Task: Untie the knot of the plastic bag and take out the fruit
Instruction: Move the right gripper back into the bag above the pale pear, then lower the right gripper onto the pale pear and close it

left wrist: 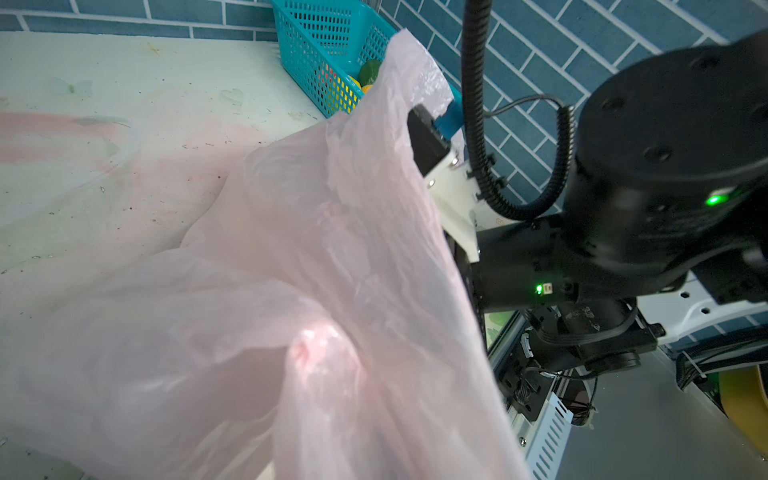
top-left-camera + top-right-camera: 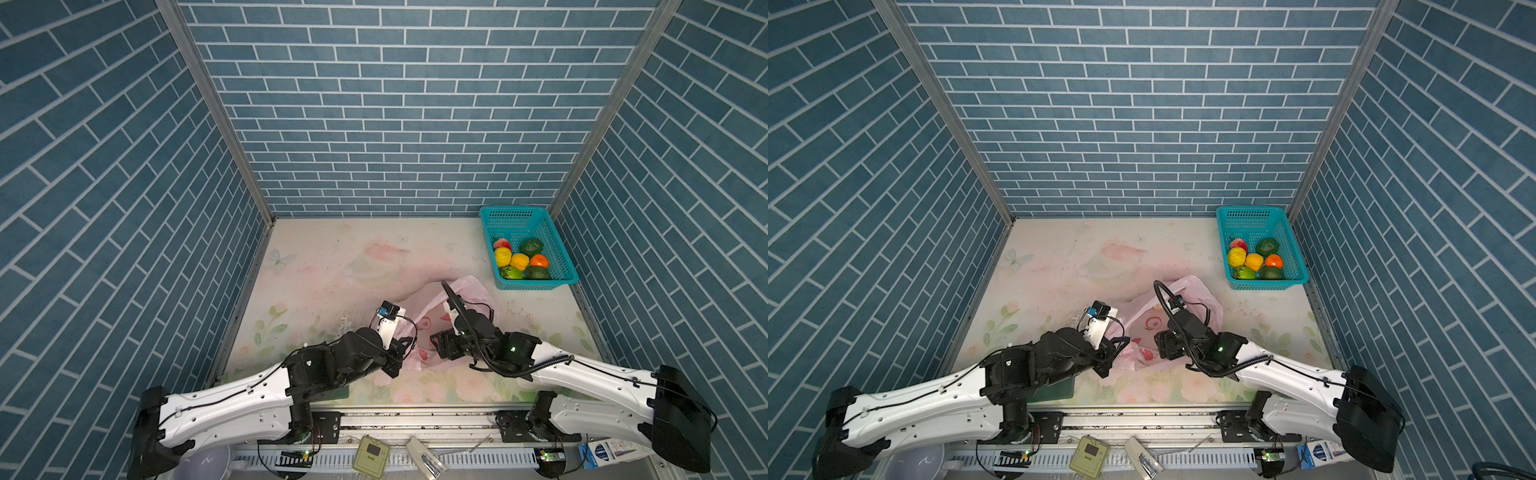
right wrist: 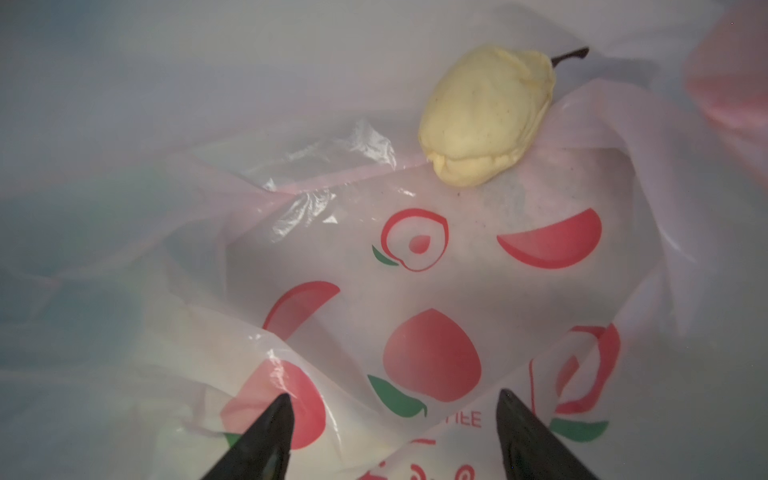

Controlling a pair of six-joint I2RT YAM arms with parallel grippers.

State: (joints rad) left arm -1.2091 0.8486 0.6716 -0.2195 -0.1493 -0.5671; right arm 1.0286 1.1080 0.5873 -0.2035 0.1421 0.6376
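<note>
right pincer (image 3: pixel 395 395) gapes in plastic bag (image 3: pixel 415 266); pale fruit (image 3: pixel 486 120) lies apart, unobstructed.

- Top views: mounted high over the front edge, angled down toward the back wall (image 2: pixel 415 124); far range. Both cover the whole table (image 2: pixel 332 257) and the basket (image 2: pixel 511 224), nearly identically.
- Left wrist view: close range, low over the table, facing across the plastic bag (image 1: pixel 291 291) toward the right arm (image 1: pixel 665 166) and the basket.
- Right wrist view: very close, inside the plastic bag, facing a pale yellow fruit (image 3: pixel 486 116).
- Shared: the plastic bag appears in all four views.
</note>
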